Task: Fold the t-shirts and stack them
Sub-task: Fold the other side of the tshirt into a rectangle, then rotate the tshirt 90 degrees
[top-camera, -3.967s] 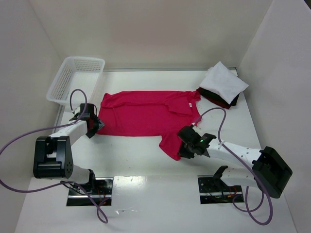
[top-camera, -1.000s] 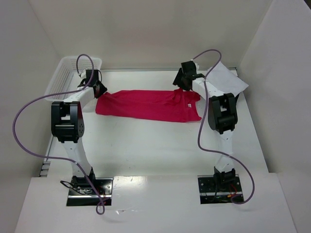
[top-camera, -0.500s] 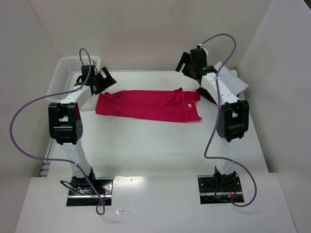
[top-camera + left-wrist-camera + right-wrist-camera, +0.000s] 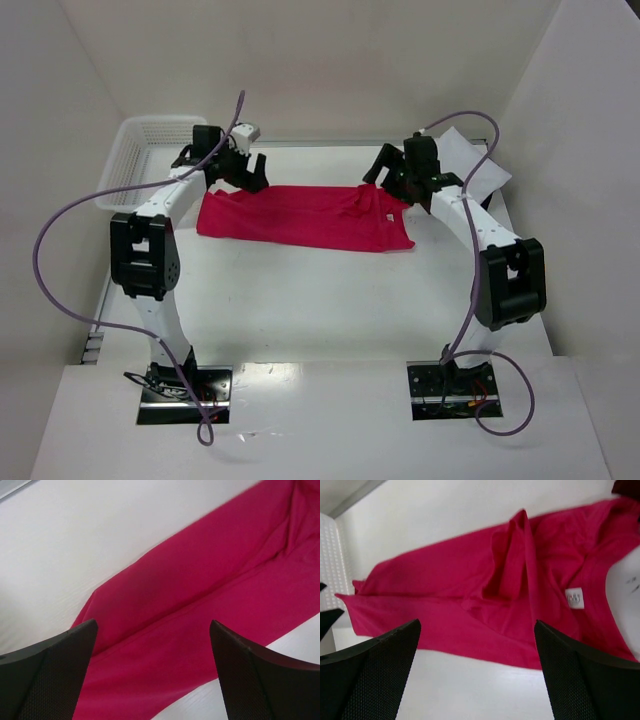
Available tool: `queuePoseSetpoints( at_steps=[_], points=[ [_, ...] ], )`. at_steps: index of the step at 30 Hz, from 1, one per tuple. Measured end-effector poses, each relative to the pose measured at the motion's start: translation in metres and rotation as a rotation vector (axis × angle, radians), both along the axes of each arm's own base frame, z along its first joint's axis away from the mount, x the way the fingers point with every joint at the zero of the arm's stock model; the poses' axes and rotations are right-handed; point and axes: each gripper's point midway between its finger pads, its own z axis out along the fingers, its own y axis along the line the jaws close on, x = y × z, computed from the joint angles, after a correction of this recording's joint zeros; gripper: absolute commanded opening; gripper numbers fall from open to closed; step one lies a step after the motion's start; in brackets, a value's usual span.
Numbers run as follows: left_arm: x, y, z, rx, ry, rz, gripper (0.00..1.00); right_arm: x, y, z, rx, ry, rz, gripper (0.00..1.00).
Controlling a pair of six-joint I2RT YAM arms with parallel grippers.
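My left gripper [image 4: 252, 178] hangs over the far left end of the crimson t-shirt [image 4: 300, 215]. Its fingers [image 4: 50, 680] are spread wide, with nothing between them. Through my left wrist camera I see only red cloth and bare white table [image 4: 300, 310] below, with a long crease running along the shirt.

My right gripper [image 4: 384, 177] hangs over the shirt's far right end, near the collar. Its fingers [image 4: 585, 675] are also spread wide and hold nothing.

The crimson t-shirt lies flat across the far half of the table as a long band, folded lengthwise. One sleeve is bunched into a raised ridge near the middle of its right half. The small white neck label [image 4: 573, 598] faces up beside the collar opening.

The folded white t-shirt [image 4: 488, 172] sits in the far right corner, partly behind my right arm. A dark cloth edge [image 4: 627, 486] shows at the top corner of my right wrist view, but I cannot tell more about it. The white mesh basket [image 4: 135, 165] stands at the far left, beside my left arm and right up against the red shirt.
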Motion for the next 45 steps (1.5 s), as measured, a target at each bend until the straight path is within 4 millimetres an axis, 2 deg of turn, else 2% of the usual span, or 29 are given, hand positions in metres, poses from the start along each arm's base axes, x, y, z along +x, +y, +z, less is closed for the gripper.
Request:
queuePoseSetpoints(
  at_steps=[2,4,9,12,15,18,21,27,31,35,39,43,45],
  points=[
    [0.0,-0.002,-0.004,0.063,-0.014,-0.055,1.0,-0.011,0.0,-0.009,0.011,0.029,0.0,1.0],
    [0.004,0.005,-0.012,0.116,-0.021,-0.086,1.0,-0.02,0.0,-0.013,0.023,0.043,0.0,1.0],
    [-0.003,0.018,-0.057,0.238,0.044,-0.154,1.0,-0.04,0.003,-0.016,0.062,0.065,-0.017,1.0],
    [-0.011,0.019,-0.084,0.291,0.103,-0.193,1.0,-0.048,0.016,-0.022,0.069,0.082,-0.002,1.0],
    [-0.018,0.02,-0.103,0.349,0.149,-0.216,1.0,-0.055,0.027,-0.035,0.078,0.121,0.011,1.0],
    [-0.023,0.02,-0.115,0.414,0.173,-0.228,1.0,-0.054,0.03,-0.055,0.081,0.168,0.001,1.0],
    [-0.023,0.019,-0.119,0.486,0.176,-0.23,1.0,-0.054,0.031,-0.073,0.074,0.209,-0.008,1.0],
    [-0.025,0.012,-0.116,0.594,0.183,-0.208,1.0,-0.051,0.031,-0.085,0.068,0.228,-0.014,1.0],
    [-0.034,-0.007,-0.116,0.643,0.196,-0.189,1.0,-0.05,0.03,-0.094,0.056,0.24,-0.023,1.0],
    [-0.056,-0.028,-0.12,0.602,0.233,-0.174,1.0,-0.053,0.022,-0.107,0.035,0.246,-0.056,1.0],
    [-0.08,-0.035,-0.123,0.547,0.284,-0.134,1.0,-0.061,0.014,-0.121,0.008,0.269,-0.082,1.0],
    [-0.103,-0.04,-0.126,0.515,0.35,-0.092,1.0,-0.06,0.012,-0.122,0.0,0.261,-0.092,1.0],
    [-0.118,-0.049,-0.128,0.489,0.397,-0.082,1.0,-0.057,0.013,-0.123,0.0,0.254,-0.093,1.0]
  ],
)
